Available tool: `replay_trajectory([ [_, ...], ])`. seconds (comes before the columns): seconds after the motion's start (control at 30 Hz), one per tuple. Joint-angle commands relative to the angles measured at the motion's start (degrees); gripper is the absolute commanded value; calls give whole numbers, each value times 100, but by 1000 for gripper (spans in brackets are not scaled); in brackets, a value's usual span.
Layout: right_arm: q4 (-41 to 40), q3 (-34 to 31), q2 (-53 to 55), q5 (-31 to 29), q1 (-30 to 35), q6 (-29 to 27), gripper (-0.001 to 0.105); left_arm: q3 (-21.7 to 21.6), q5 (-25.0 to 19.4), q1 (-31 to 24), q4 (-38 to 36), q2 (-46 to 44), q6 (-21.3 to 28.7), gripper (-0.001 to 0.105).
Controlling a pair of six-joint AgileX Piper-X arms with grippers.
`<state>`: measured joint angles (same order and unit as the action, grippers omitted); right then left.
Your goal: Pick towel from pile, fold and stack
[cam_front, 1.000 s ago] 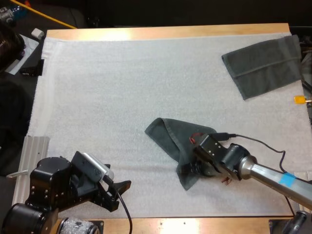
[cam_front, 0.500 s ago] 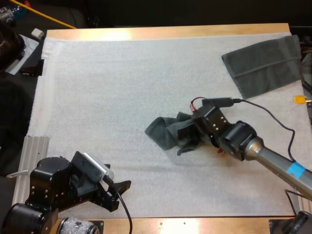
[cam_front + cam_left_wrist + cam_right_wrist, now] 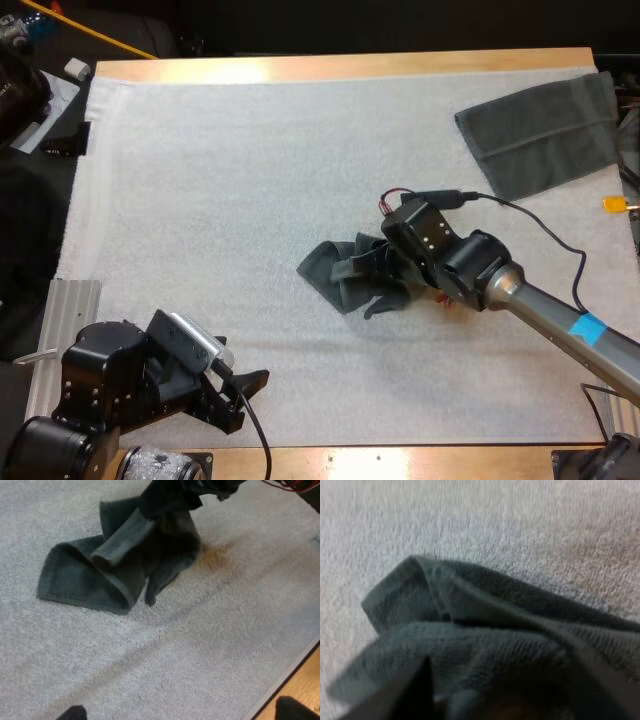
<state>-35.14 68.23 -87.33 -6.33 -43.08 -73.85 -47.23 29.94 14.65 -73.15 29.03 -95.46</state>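
Two towels lie on the white mat: a crumpled dark grey-green towel in the middle, one end pinched and lifted by the right jaws, and a flat folded dark grey-green towel at the far right corner. The left jaws gape empty over the mat's near edge.

A white mat covers the wooden table, with dark space beyond.

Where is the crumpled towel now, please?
In the high view, the crumpled towel lies right of the middle of the mat, held by the right gripper, well nearer than the flat towel in the far right corner.
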Motion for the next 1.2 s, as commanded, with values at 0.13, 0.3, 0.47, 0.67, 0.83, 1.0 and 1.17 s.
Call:
replay_trajectory([
  [0.13,-1332,231,200,-31,94,-770,59,-38,59,38,165,7,30,71],
  [0.3,-1594,174,286,-24,106,-789,58,-26,55,21,207,15,3,70],
  [0.47,-1875,-288,347,53,56,-739,57,39,67,17,284,17,9,70],
  [0.67,-1503,-978,452,281,-127,-290,57,167,66,13,357,41,10,70],
  [0.83,-874,-1395,436,465,-246,109,57,245,82,11,364,40,-9,71],
  [1.0,-538,-1435,225,636,-279,256,57,285,107,12,359,49,-5,71],
  [1.17,-564,-1450,267,449,-262,341,46,257,119,37,289,7,6,70],
])
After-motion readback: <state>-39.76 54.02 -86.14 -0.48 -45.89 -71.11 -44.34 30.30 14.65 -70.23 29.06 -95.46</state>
